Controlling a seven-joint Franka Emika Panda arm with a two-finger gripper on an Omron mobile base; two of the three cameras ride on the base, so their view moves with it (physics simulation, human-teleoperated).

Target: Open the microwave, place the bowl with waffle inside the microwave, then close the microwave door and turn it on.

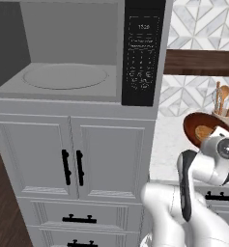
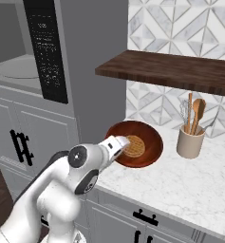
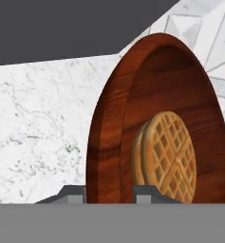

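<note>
- bowl (image 2: 141, 142) was held up above the marble counter (image 2: 194, 182) right of the microwave (image 1: 87, 53), with the waffle (image 2: 133, 146) in it
- fingers (image 3: 145, 193) were clenched on the bowl's near rim, one tip outside the wall and one inside, which makes sense since a wide shallow bowl gives nothing else to pinch
- in the hand view the bowl looked stood on edge, and that wasn't just the camera rolled with the hand; the bowl really was tipped up steeply in the grip
- microwave cavity was wide open with the turntable (image 1: 65, 76) bare, so the door step looked done and the bowl hadn't gone in yet
- black control panel (image 1: 142, 53) ran down the right side of the cavity
- utensil cup (image 2: 190, 140) with wooden spoons stood just beside the bowl, under a dark wood shelf (image 2: 171, 71)
- white cabinets (image 1: 72, 159) below, patterned tile behind
</note>
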